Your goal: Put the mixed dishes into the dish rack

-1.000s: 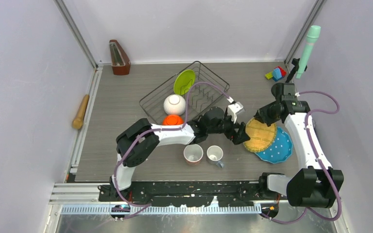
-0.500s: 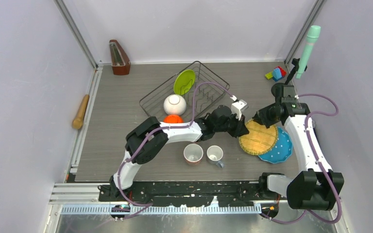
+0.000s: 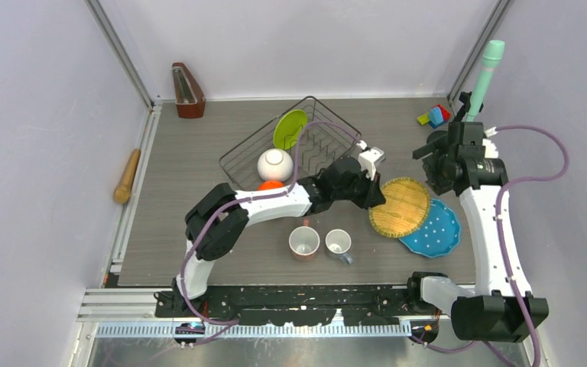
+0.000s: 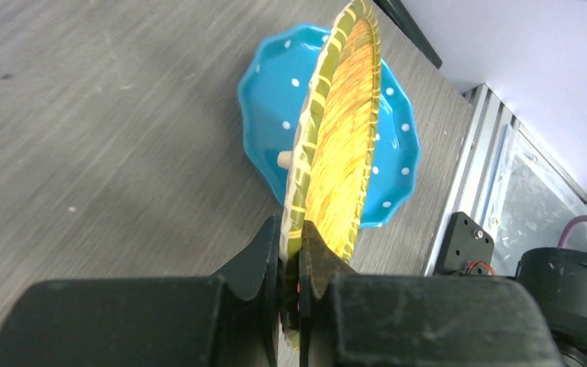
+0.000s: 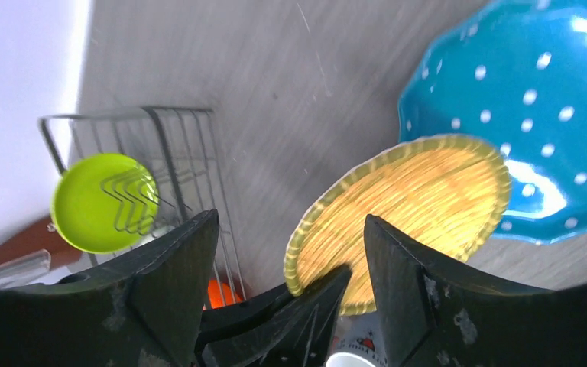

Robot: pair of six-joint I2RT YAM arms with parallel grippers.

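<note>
we find the left pincer (image 4: 292,248) closed on the rim of the yellow plate (image 4: 340,153); its two fingers (image 4: 256,260) press the rim from either side, and the rest of the plate runs out beyond the fingertips; the plate is carried tilted, not lying flat.

the white-dotted blue plate (image 4: 264,107) lies flat on the table (image 4: 84,138) just past the left pincer, behind the yellow plate; we cannot tell whether the two plates touch.

the right pincer (image 5: 289,229) stands open; its jaws are wide apart with nothing between them; the yellow plate shows through the gap, below the fingers and apart from them.

the dish rack (image 3: 237,157) sits back from the left pincer, on the far side of its forearm. inside it the lime-green plate (image 3: 290,128) stands upright among the tines; the white bowl (image 3: 274,164) rests in it as well. the orange bowl (image 3: 272,185) shows at the rack's near corner, partly hidden by the left arm; we cannot tell whether it is inside.

the pink mug (image 3: 304,243) and the grey mug (image 3: 338,242) stand upright side by side on the table, on the near side of the left pincer, towards the arm bases.
</note>
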